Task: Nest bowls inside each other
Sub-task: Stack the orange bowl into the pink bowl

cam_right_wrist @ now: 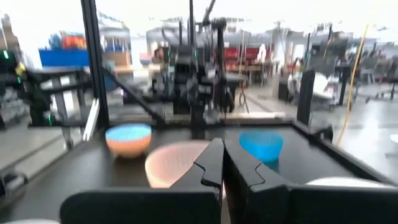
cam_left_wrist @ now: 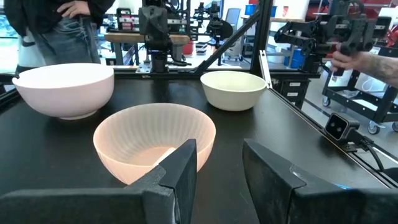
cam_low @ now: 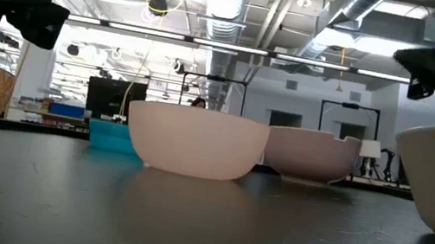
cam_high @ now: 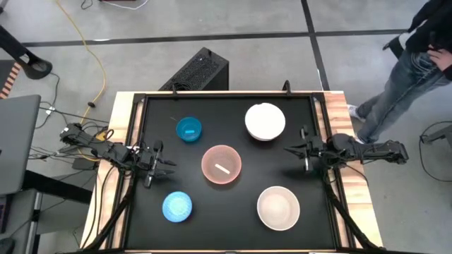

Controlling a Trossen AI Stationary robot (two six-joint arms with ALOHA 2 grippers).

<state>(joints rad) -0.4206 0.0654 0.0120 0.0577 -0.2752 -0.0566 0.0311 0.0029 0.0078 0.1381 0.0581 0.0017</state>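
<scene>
Five bowls rest upright on their bases on the black table (cam_high: 233, 233), none inside another. They are a pale pink bowl (cam_high: 222, 164) at the centre, a white bowl (cam_high: 265, 121) far right, a beige bowl (cam_high: 277, 207) near right, a small blue bowl (cam_high: 188, 130) far left, and a blue bowl with an orange patterned outside (cam_high: 176, 206) near left. My left gripper (cam_high: 168, 163) hangs open and level at the table's left edge, pointing at the pink bowl (cam_left_wrist: 154, 142). At the right edge my right gripper (cam_high: 288, 149) is shut, level and holds nothing, and it points at the pink bowl (cam_right_wrist: 177, 163).
A raised frame (cam_high: 226, 96) runs round the table. Beyond the far edge stands a black box (cam_high: 201, 70). A person (cam_high: 413, 63) stands past the far right corner. Bare tabletop lies between the bowls and along the near edge.
</scene>
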